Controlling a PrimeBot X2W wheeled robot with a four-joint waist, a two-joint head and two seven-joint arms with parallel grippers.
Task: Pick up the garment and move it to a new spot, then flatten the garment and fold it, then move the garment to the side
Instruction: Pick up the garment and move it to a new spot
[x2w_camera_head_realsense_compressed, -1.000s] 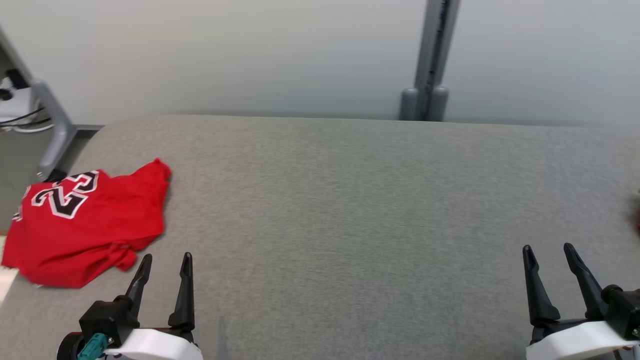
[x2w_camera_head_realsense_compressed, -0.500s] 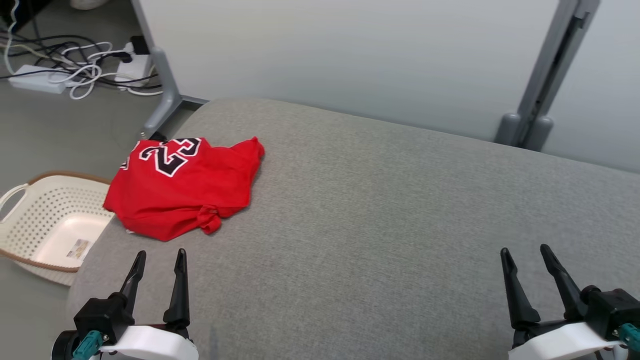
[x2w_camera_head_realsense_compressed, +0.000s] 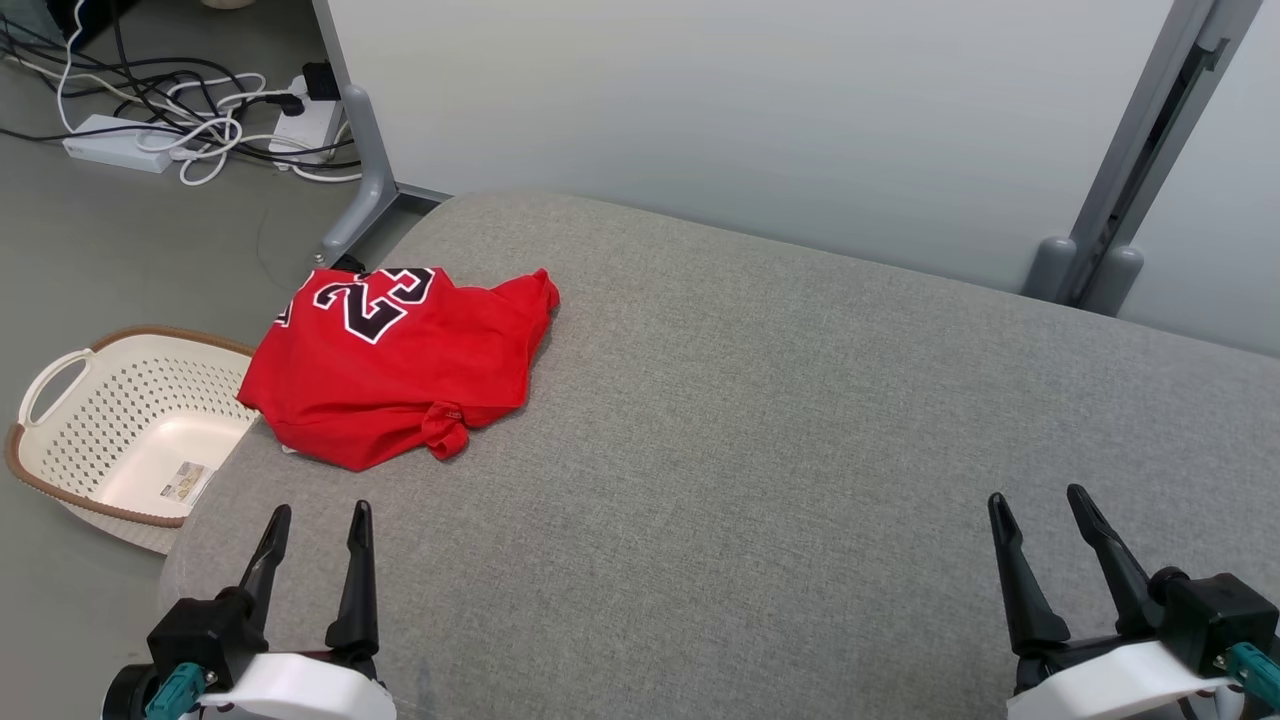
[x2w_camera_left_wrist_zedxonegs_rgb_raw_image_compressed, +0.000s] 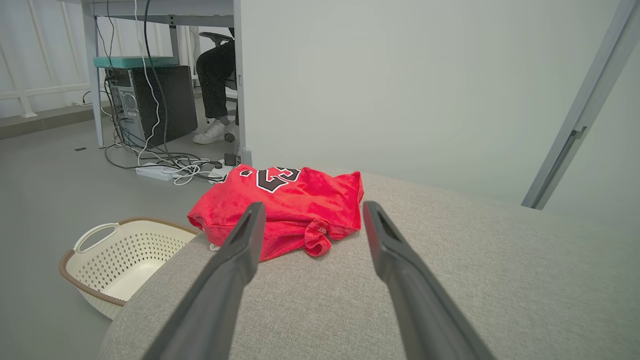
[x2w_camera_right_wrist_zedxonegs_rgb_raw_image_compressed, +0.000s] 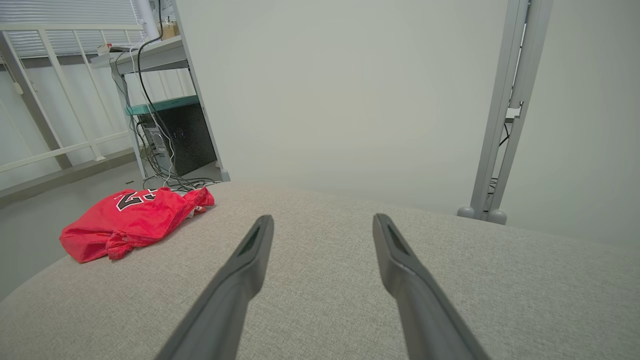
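Red jersey (x2w_camera_head_realsense_compressed: 390, 370), left of frame: matt knit cloth, slightly fuzzy. Table (x2w_camera_head_realsense_compressed: 750, 450) is covered in grey woven fabric, rough, matt. Basket (x2w_camera_head_realsense_compressed: 110, 400), lower left: cream perforated plastic, slight sheen. Post (x2w_camera_head_realsense_compressed: 1145, 140), upper right: smooth grey metal.

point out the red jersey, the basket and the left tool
red jersey (x2w_camera_head_realsense_compressed: 400, 380), head view, middle of the red cloth below the number
basket (x2w_camera_head_realsense_compressed: 120, 400), head view, its perforated inner wall
left tool (x2w_camera_head_realsense_compressed: 322, 510), head view, midway between its open fingertips
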